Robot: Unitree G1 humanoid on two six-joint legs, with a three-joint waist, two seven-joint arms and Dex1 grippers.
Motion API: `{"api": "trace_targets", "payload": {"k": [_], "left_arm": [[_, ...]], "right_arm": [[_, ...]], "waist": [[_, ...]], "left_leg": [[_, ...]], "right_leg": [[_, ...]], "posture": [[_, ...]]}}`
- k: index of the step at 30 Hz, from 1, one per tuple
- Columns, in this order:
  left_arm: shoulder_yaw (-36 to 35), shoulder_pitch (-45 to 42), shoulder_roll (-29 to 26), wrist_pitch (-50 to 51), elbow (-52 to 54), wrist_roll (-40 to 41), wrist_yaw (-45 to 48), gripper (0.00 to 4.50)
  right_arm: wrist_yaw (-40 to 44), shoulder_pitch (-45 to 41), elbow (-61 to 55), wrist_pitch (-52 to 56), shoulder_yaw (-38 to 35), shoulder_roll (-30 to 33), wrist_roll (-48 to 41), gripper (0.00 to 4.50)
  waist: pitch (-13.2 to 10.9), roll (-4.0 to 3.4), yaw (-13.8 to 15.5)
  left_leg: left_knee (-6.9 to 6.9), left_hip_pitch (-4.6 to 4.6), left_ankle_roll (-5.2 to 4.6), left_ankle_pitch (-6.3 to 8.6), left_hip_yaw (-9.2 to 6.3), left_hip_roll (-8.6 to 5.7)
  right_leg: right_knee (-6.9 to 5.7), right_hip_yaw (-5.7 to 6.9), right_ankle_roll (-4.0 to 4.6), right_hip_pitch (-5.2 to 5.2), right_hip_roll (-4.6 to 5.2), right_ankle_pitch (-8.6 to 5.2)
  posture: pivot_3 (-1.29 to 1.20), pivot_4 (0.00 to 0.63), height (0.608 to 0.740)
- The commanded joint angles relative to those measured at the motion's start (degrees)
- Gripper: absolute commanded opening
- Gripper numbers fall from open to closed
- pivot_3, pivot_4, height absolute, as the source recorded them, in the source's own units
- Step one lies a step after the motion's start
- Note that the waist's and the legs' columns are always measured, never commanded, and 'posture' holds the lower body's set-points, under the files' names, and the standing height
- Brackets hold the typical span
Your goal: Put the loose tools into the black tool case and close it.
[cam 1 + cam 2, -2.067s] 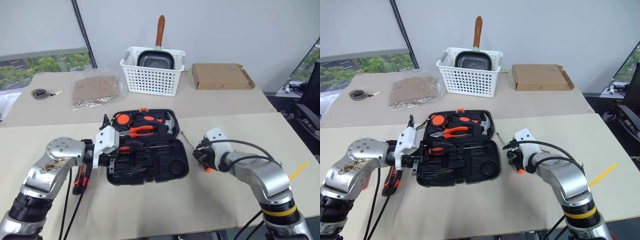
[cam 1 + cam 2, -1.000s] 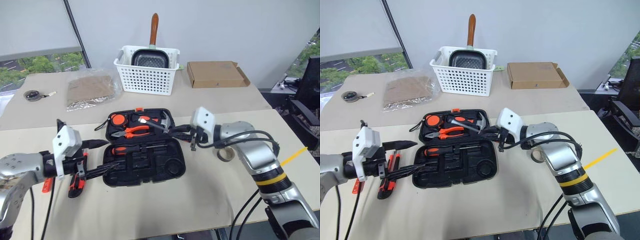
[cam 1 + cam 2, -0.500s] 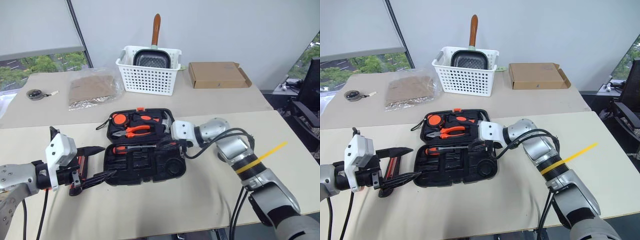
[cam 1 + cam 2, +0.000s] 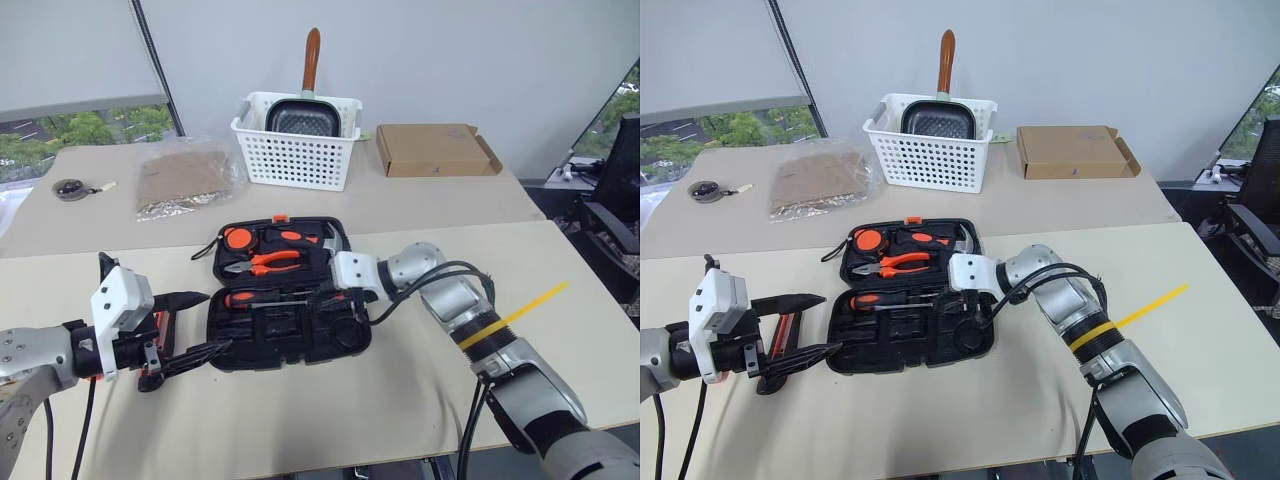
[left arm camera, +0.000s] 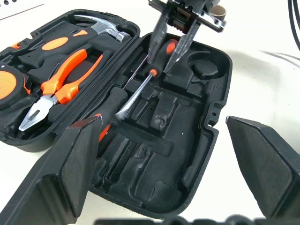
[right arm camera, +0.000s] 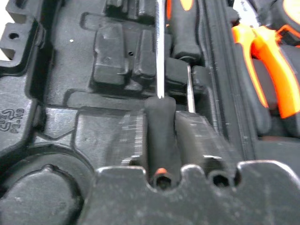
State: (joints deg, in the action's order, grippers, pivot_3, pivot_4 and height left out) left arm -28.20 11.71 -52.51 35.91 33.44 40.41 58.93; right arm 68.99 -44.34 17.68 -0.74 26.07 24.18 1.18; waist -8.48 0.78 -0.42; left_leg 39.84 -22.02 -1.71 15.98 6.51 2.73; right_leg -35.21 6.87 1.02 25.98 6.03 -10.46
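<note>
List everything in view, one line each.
tool case: one, black, open, table centre
pliers: one, orange-handled, case's upper half
hammer: one, steel-headed, beside pliers
round tool: one, orange-black, case's upper left corner
screwdrivers: two, black-orange, case's lower half
tape roll: one, pale, beside case
loose tool: one, orange-black, behind left gripper
basket: one, white, back table
pan: one, dark, in basket
cardboard box: one, brown, right of basket
bag: one, brown, left of basket
small round thing: one, dark, back table's left
left gripper: one, black, open, left of case
right gripper: one, black, open, over screwdrivers
</note>
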Motion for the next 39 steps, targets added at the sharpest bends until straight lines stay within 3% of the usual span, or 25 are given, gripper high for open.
{"api": "trace_targets", "payload": {"k": [1,6,9,15,21,27,34,37,38,39], "left_arm": [[-0.11,-0.52,-0.92,-1.52,-0.2,-0.58,0.6,4.5],[0.57,-0.73,-0.89,-2.62,-1.5,-1.27,1.29,4.5],[0.87,-0.54,-0.67,-3.22,-2.21,-1.92,1.8,4.5],[1.43,-0.73,-0.5,-4.05,-3.24,-2.37,2.4,4.5],[1.07,-0.18,-0.54,-4.55,-3.67,-2.55,2.7,4.5],[-0.03,2.11,0.39,-4.83,-3.12,-2.71,2.15,4.5],[-3.91,4.77,7.88,-6.54,-3.99,-4.54,-6.95,4.5],[-6.29,5.82,12.88,-7.58,-3.94,-7.09,-13.96,4.5],[-7.21,5.98,14.65,-7.83,-3.88,-7.77,-16.57,4.5],[-8.24,6.04,16.19,-7.58,-4.02,-8.58,-19.41,4.5]], "right_arm": [[-0.46,-0.38,-3.57,0.38,-2.89,0.4,-1.48,2.65],[-2.79,1.67,-9.58,11.41,-10.71,-2.98,-12.64,2.65],[-4.94,3.74,-10.8,14.06,-12.87,-5.4,-15.57,1.94],[-6.51,6.09,-5.03,8.4,-8.48,-6.18,-9.46,0.08],[-5.98,6.34,-0.1,10.75,-1.7,-3.19,-1.05,0.08],[-8.91,6.16,-3.09,15.89,-0.73,-3.0,1.27,0.08],[-5.94,9.2,-9.1,6.7,-11.48,-6.96,-12.97,0.08],[-1.88,9.0,-11.0,11.44,-15.79,-6.06,-20.68,0.08],[-0.74,8.75,-11.73,13.01,-16.73,-5.13,-22.42,0.6],[0.17,8.58,-12.45,13.77,-17.6,-4.28,-23.69,0.78]], "waist": [[0.0,0.0,-0.07],[0.0,0.0,-0.09],[0.02,0.01,-0.11],[0.02,0.01,-0.22],[0.05,-0.03,-0.28],[0.29,0.08,-0.03],[0.3,0.11,0.03],[0.29,0.11,-0.17],[0.3,0.13,-0.2],[0.3,0.13,-0.21]], "left_leg": [[0.0,0.0,0.01,0.0,0.0,0.0],[0.01,-0.01,0.01,-0.01,0.0,0.01],[-0.01,0.02,0.03,-0.01,-0.01,0.06],[0.0,0.0,0.0,0.0,0.02,0.06],[-0.01,0.01,-0.01,0.0,0.02,0.07],[0.0,0.22,-0.27,0.15,0.0,0.08],[-0.02,0.22,-0.26,0.16,-0.02,0.1],[-0.01,0.05,-0.25,0.13,-0.02,0.1],[-0.01,0.05,-0.26,0.13,-0.01,0.09],[0.01,0.07,-0.28,0.14,0.0,0.09]], "right_leg": [[-0.01,0.0,0.0,0.0,0.0,0.0],[-0.01,0.0,0.11,0.0,0.01,0.07],[-0.03,0.01,0.13,0.0,-0.04,0.08],[-0.02,0.0,0.11,0.02,-0.04,0.07],[-0.08,-0.03,0.11,0.08,-0.08,0.06],[-0.16,-0.03,0.15,-0.08,-0.04,0.02],[-0.18,-0.02,0.16,-0.04,-0.05,0.02],[-0.2,-0.03,0.21,0.07,-0.07,0.04],[-0.21,-0.05,0.23,0.08,-0.05,0.06],[-0.19,-0.05,0.33,0.04,-0.04,0.12]], "posture": [[0.0,0.15,0.7],[0.0,0.15,0.7],[0.0,0.15,0.7],[0.0,0.15,0.7],[0.0,0.15,0.7],[0.0,0.15,0.7],[0.0,0.15,0.7],[0.0,0.15,0.7],[0.0,0.15,0.7],[0.0,0.15,0.7]]}}
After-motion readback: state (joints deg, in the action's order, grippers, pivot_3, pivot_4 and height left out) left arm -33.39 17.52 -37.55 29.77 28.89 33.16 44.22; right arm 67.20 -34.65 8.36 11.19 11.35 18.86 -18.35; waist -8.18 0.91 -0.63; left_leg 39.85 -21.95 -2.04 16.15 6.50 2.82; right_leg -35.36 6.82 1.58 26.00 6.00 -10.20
